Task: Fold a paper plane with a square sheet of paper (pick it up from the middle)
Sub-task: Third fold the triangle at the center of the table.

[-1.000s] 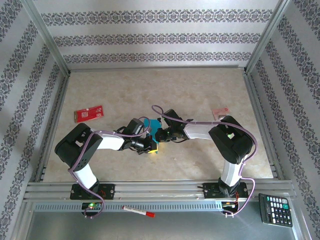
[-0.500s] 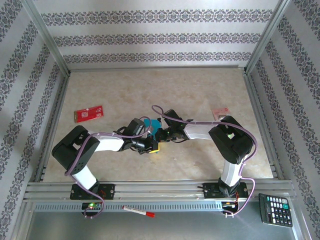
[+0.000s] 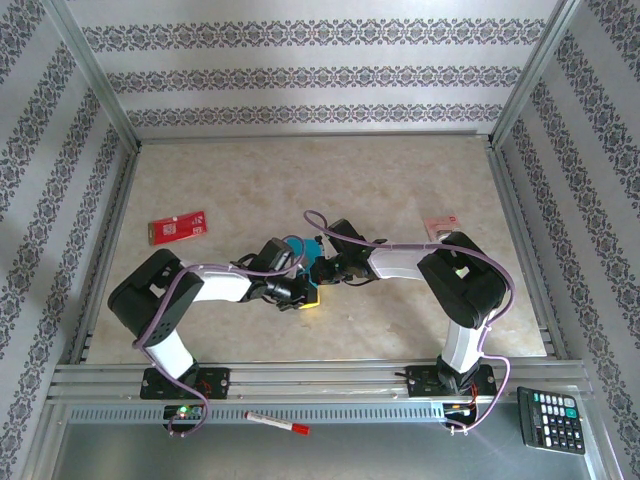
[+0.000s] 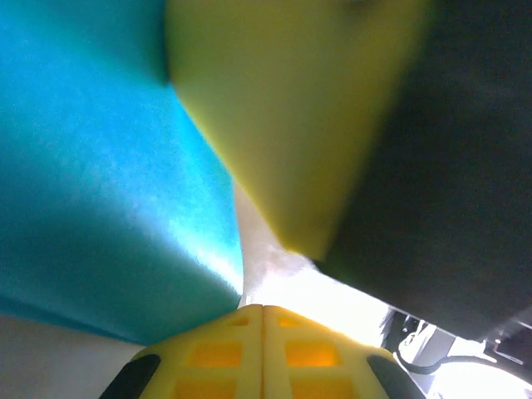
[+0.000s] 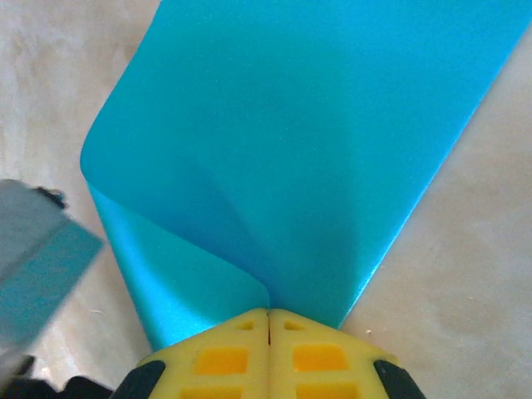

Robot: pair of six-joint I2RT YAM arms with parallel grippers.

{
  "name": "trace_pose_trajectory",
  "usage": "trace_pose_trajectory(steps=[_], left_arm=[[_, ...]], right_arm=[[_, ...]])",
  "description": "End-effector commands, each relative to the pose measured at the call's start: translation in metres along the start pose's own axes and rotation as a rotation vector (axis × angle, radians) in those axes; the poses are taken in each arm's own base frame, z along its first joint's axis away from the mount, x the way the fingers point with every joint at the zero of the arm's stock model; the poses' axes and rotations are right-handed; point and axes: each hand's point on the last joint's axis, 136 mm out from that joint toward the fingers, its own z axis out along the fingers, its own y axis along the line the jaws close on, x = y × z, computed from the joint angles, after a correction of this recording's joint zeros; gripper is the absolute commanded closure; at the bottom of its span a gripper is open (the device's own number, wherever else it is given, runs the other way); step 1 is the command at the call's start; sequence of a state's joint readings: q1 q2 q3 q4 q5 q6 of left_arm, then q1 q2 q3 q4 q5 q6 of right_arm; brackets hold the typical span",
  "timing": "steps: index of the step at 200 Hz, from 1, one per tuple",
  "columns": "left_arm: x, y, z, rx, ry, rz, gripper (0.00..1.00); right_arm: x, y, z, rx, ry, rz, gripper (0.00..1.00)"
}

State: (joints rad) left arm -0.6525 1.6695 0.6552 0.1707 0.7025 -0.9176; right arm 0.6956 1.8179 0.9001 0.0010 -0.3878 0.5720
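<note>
One wide beige marbled bench [image 3: 250, 180] carries all. Left arm [image 3: 165, 295] & right arm [image 3: 465, 280], black-and-white, bend inward, wrists meeting near bench middle. Thin matte teal-blue paper sheet [image 3: 303, 249] sits betw. the wrists; right wrist cam: teal-blue paper sheet [image 5: 307, 141] curved, one side rolled under. Right claw [image 5: 268, 314]: yellow fingers together, clamped on sheet's near edge. Left claw [image 4: 263, 309]: fingers together too, sheet reaches its tips from left, can't tell if nipped. Small red-and-white card [image 3: 178, 227] lies flat far left, well apart from sheet
</note>
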Motion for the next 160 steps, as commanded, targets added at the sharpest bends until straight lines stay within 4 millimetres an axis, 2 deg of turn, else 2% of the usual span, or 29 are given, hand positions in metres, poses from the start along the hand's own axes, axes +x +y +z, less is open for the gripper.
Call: trace_pose_trajectory(steps=[1,56,99,127,160], left_arm=[[-0.01,-0.012,-0.016,0.013,-0.051,0.038,0.93],[-0.027,0.009,-0.016,-0.033,-0.063,-0.003,0.95],[-0.025,0.026,-0.009,-0.073,-0.046,-0.016,0.95],[-0.025,0.023,-0.01,-0.061,-0.041,-0.019,0.95],[-0.036,0.012,-0.026,-0.04,-0.082,-0.005,0.94]], right_arm=[[0.03,-0.033,0.004,0.098,0.087,0.041,1.0],[0.029,-0.033,0.003,0.098,0.085,0.043,1.0],[0.03,-0.033,0.004,0.096,0.088,0.045,1.0],[0.03,-0.033,0.004,0.096,0.089,0.044,1.0],[0.03,-0.033,0.004,0.095,0.089,0.042,1.0]])
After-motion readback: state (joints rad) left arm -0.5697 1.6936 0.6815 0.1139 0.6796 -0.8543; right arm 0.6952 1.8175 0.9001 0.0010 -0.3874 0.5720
